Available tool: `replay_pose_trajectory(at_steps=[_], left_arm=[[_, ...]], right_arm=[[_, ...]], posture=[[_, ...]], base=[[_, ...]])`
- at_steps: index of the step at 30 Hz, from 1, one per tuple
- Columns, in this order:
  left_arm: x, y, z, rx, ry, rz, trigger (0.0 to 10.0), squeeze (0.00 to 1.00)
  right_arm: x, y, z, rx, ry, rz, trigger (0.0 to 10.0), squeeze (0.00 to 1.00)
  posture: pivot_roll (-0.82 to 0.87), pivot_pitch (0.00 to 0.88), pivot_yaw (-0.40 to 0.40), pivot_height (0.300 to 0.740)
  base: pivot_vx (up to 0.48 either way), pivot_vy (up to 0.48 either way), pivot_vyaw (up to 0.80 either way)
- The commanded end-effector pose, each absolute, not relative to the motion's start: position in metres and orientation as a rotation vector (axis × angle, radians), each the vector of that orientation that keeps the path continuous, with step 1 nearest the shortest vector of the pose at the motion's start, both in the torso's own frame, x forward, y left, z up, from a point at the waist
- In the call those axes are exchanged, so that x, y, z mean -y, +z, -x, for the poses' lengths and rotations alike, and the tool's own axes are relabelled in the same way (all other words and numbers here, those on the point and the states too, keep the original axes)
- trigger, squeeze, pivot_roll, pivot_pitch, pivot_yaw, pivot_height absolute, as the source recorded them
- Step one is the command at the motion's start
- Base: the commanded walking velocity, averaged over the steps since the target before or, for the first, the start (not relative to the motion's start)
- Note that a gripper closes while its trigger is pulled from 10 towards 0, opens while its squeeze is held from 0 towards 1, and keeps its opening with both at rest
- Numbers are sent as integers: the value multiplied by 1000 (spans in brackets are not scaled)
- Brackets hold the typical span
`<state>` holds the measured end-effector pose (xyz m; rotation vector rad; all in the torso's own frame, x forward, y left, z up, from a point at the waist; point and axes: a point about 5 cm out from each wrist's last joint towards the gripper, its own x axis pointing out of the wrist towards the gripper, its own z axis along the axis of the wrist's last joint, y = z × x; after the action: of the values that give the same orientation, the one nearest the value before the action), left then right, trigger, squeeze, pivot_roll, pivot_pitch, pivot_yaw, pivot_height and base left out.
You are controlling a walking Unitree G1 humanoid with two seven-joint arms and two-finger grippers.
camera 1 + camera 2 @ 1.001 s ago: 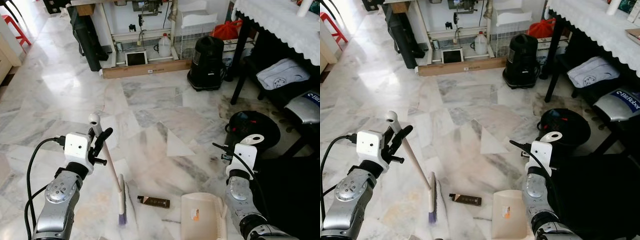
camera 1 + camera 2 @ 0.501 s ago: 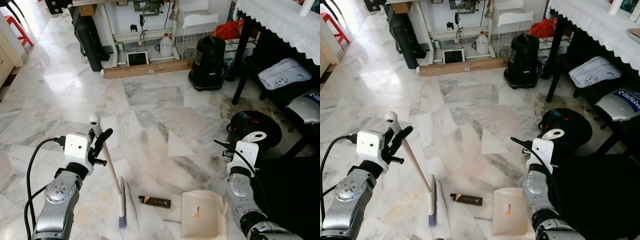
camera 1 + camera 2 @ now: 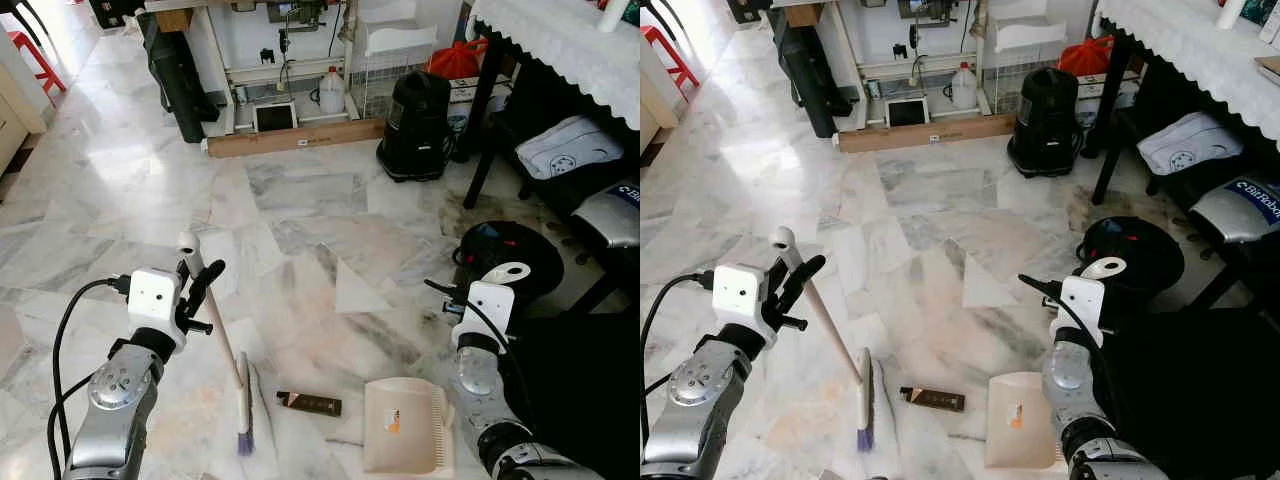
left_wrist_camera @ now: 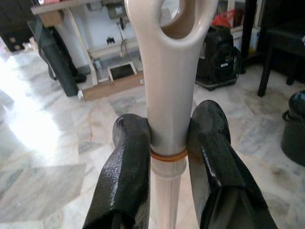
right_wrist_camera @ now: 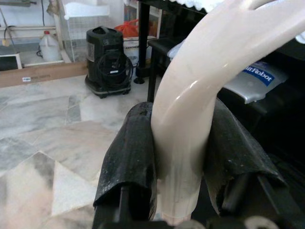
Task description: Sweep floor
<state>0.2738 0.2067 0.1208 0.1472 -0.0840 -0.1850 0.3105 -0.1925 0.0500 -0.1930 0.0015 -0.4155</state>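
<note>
The sweep looks barely begun. The left hand (image 4: 167, 157) is clamped on the broom (image 3: 222, 338) handle, bristles on the marble floor (image 3: 300, 200) at 7 o'clock. The right hand (image 5: 178, 157) grips the dustpan (image 3: 405, 428) handle, pan at 5 o'clock. A dark wrapper (image 3: 308, 403) lies between them, uncollected. Finer dust is hard to make out.

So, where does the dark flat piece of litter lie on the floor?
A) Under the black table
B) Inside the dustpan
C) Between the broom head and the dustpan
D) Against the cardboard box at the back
C: the dark litter lies on the marble between the broom head and the dustpan.
</note>
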Motion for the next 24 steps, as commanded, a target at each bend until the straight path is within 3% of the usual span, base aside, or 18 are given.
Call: replay_pose_trajectory(at_steps=[1,18,24], left_arm=[[-214,119,-271,74,-177,-151,10000,0],[-210,88,-272,-83,-322,-140,10000,0],[-212,86,-281,-64,-270,-177,10000,0]], right_arm=[[189,47,-308,-8,-397,201,10000,0],[187,40,-304,-44,-388,198,10000,0],[183,38,-304,-49,-367,190,10000,0]], posture=[[274,95,82,740],[266,86,78,740],[257,85,76,740]], base=[[0,0,0],[0,0,0],[0,0,0]])
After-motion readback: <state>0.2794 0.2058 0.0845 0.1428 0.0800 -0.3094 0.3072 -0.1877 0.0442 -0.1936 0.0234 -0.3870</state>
